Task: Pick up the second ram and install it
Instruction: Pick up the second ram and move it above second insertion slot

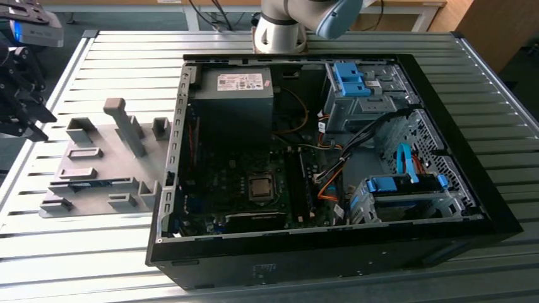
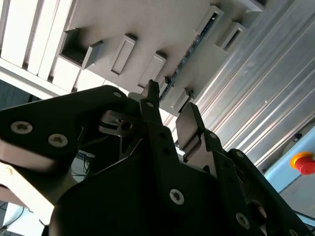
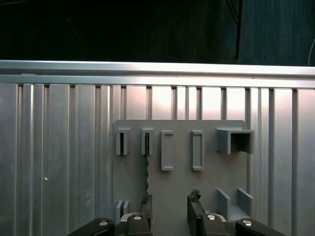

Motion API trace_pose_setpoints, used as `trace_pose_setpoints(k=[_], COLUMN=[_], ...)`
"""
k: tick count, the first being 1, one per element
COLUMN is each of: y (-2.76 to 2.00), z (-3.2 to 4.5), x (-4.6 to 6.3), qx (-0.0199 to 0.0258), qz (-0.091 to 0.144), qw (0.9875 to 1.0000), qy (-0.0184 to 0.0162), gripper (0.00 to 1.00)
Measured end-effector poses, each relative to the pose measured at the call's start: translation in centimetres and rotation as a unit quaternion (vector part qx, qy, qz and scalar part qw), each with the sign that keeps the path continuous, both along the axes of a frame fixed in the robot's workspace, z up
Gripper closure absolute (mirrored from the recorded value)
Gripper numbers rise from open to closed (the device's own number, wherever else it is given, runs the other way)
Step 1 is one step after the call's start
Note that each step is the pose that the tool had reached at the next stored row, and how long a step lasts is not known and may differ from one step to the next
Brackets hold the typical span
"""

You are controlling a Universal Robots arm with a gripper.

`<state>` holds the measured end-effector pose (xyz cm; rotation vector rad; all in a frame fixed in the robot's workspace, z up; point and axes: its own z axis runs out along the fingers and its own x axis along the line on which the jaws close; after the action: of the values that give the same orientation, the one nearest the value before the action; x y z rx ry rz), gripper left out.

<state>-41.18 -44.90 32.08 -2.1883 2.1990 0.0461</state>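
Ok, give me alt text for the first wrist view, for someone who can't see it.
The open gripper faces a grey holder plate lying on a ribbed metal table, fingers apart and holding nothing. The second ram stands on edge in one slot of the plate, a thin dark strip running toward one fingertip.

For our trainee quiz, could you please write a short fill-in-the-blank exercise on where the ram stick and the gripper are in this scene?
1. The gripper has its fingers ____, with nothing between them.
2. The holder plate that carries the second ram is ____ in colour.
3. In the exterior view, that plate lies on the view's ____ side of the computer case.

Missing words: open; grey; left.
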Motion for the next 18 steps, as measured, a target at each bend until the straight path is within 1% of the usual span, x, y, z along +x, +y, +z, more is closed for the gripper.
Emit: trace_pose_setpoints(k=[2, 7, 8, 10, 13, 16, 18], y=[0.00, -0.06, -0.15, -0.47, -0.55, -0.56, -0.55], z=[-0.23, -1.12, -1.29, -1.60, -1.89, -2.07, -2.25], x=[0.0, 0.0, 0.0, 0.0, 0.0, 0.0, 0.0], qx=[-0.0002, -0.0012, -0.0014, -0.0013, -0.0015, -0.0026, -0.0030], qz=[0.000, 0.000, 0.000, -0.001, -0.010, -0.017, -0.017], qw=[1.0000, 1.0000, 1.0000, 1.0000, 0.9999, 0.9999, 0.9998], qy=[0.0000, 0.0000, 0.0000, -0.0003, -0.0012, -0.0004, 0.0021], gripper=[0.58, 0.58, 0.58, 0.58, 0.58, 0.58, 0.58])
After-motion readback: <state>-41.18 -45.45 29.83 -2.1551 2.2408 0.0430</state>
